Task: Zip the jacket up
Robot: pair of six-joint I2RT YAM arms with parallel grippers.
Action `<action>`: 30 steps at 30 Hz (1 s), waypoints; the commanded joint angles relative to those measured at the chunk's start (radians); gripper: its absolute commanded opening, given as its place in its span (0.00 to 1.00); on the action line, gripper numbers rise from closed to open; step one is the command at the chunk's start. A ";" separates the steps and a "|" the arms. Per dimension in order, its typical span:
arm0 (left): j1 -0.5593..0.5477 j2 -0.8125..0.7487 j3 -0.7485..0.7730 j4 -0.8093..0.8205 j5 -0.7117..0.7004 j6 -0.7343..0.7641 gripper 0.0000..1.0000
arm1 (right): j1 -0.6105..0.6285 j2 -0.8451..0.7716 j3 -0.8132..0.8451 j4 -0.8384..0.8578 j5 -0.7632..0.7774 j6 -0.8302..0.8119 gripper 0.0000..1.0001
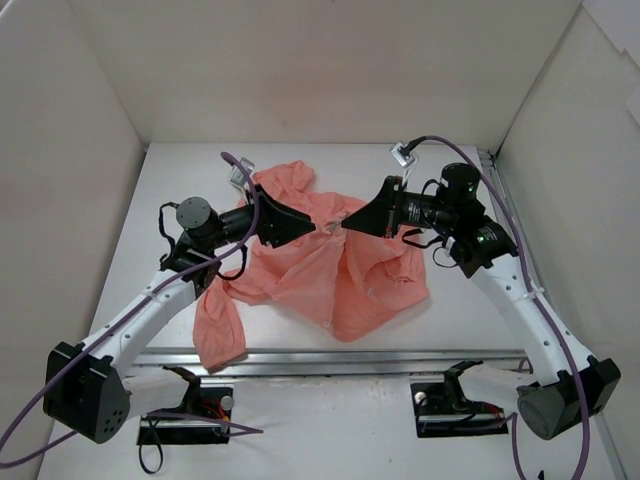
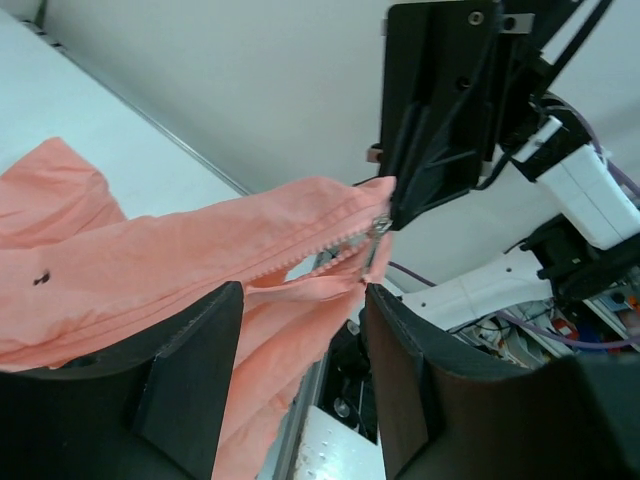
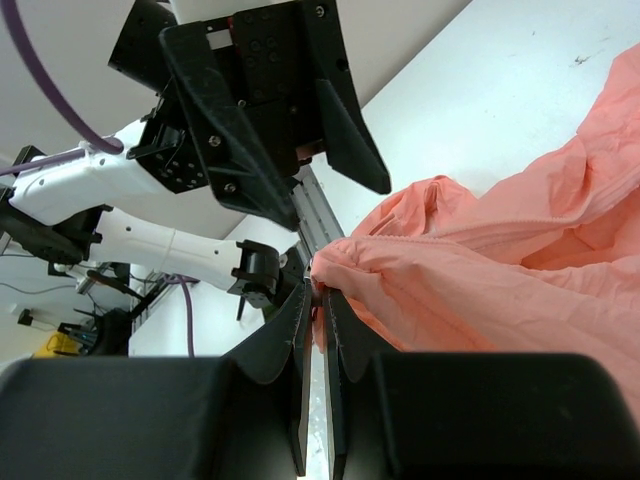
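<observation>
While the left gripper (image 2: 305, 295) stood with its fingers partly open, gripping nothing, the jacket (image 1: 330, 280) ran through the gap between them, its salmon-pink fabric draped over one finger (image 2: 190, 380). Beyond its tips the zip (image 2: 320, 250) led on to the right gripper (image 1: 348, 222), which faced it tip to tip, clenched on the jacket's front edge at the zip's end; the rest sagged beneath both grippers onto the table (image 1: 180, 180)
</observation>
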 commanded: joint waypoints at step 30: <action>-0.139 -0.112 0.044 -0.116 -0.285 -0.093 0.43 | -0.005 0.037 0.029 0.077 0.042 0.033 0.00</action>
